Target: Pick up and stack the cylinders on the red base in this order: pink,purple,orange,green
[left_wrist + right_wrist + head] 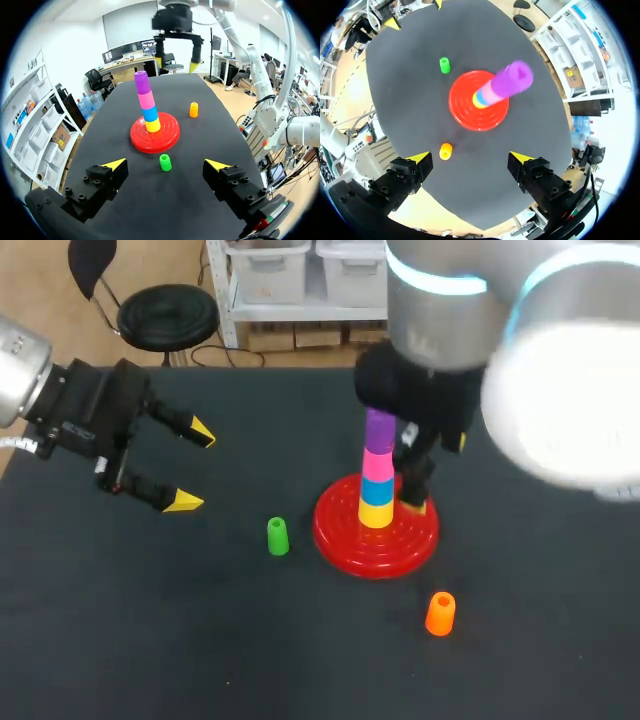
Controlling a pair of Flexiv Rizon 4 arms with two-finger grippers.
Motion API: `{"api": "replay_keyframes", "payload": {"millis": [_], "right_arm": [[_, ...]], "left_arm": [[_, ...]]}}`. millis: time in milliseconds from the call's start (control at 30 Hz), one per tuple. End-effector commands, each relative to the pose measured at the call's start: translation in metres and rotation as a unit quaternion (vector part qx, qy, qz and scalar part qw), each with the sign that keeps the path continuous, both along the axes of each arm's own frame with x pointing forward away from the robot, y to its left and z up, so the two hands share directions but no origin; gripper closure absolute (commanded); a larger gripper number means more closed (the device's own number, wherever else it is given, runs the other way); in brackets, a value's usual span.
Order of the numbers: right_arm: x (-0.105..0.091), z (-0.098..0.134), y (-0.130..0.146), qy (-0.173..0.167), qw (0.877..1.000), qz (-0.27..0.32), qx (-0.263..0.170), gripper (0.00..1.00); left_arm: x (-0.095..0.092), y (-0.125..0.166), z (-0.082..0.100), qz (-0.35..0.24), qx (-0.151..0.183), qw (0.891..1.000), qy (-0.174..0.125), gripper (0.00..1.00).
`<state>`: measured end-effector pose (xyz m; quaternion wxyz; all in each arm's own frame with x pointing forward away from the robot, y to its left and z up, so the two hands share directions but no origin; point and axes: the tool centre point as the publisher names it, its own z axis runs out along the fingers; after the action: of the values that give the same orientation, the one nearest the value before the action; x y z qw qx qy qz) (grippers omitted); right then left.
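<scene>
We see our desk (150, 640) as a matte black top, evenly lit, with its far edge running straight across the head view.

Head cam: fixed, high & behind, looks down on the whole tabletop (150, 640); right arm (520, 360) sits v. close to the lens. L wrist cam: low at the tabletop's left side, faces across it past the left hand (165, 164) to the base (155, 139) at mid-distance, right hand (176, 62) beyond. R wrist cam: above the stack (512, 80), faces almost straight down, stack top near the lens. All 3 share base, stack, green cylinder (277, 536) & orange cylinder (440, 613).
</scene>
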<state>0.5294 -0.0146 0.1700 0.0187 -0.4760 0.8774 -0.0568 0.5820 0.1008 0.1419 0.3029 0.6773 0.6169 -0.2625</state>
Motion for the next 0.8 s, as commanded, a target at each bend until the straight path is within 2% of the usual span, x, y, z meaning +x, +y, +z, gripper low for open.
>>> {"api": "replay_keyframes", "payload": {"millis": [33,500,800], "right_arm": [[-0.015,-0.016,-0.010,-0.059,0.998,0.004,0.022,0.00],[-0.029,-0.044,-0.027,-0.040,0.997,0.005,0.065,0.00],[-0.044,-0.065,-0.010,-0.016,0.998,0.042,0.053,0.00]], "left_arm": [[0.000,0.001,-0.001,0.000,-0.001,1.000,-0.001,0.00],[0.000,0.001,-0.001,0.000,-0.001,1.000,-0.001,0.00],[0.000,0.001,-0.001,0.000,-0.001,1.000,-0.001,0.00]]}}
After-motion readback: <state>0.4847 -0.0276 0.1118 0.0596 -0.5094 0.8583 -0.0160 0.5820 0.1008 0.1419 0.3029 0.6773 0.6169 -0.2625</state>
